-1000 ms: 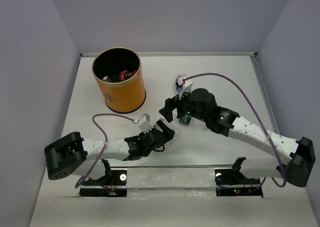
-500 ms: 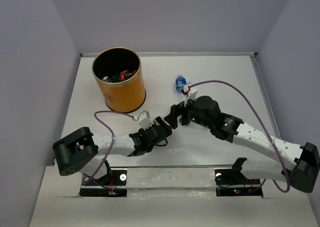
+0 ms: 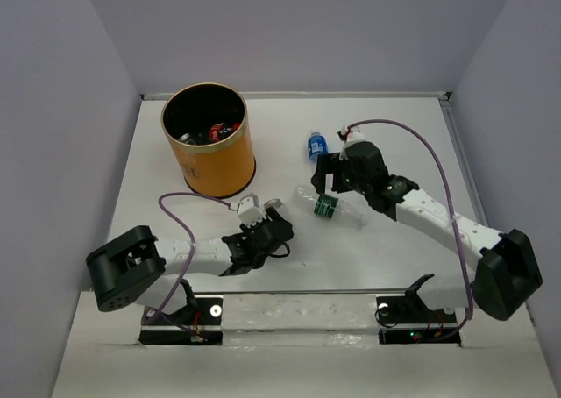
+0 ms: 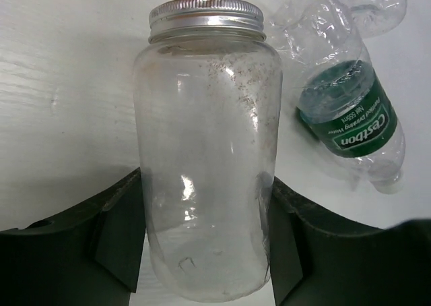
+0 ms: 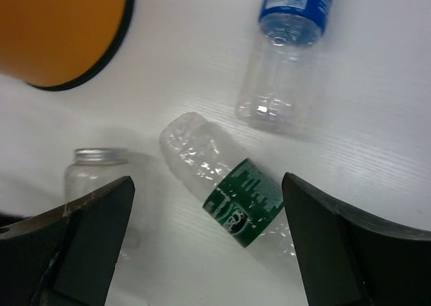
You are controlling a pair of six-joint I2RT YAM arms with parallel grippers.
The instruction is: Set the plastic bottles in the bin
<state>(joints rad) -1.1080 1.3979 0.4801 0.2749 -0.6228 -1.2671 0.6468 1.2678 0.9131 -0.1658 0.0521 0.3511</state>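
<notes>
Left gripper [image 4: 205, 211] pinches jar-shaped plastic bottle, a right item for the bin [image 3: 215, 166]; right gripper [image 5: 207, 185] spread above green bottle [image 5: 239, 198].

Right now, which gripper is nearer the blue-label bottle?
Right. The right gripper hovers just on the near side of the blue-label bottle, jaws open. The left gripper is farther back toward the bases and left, jaws around a plastic jar.
</notes>
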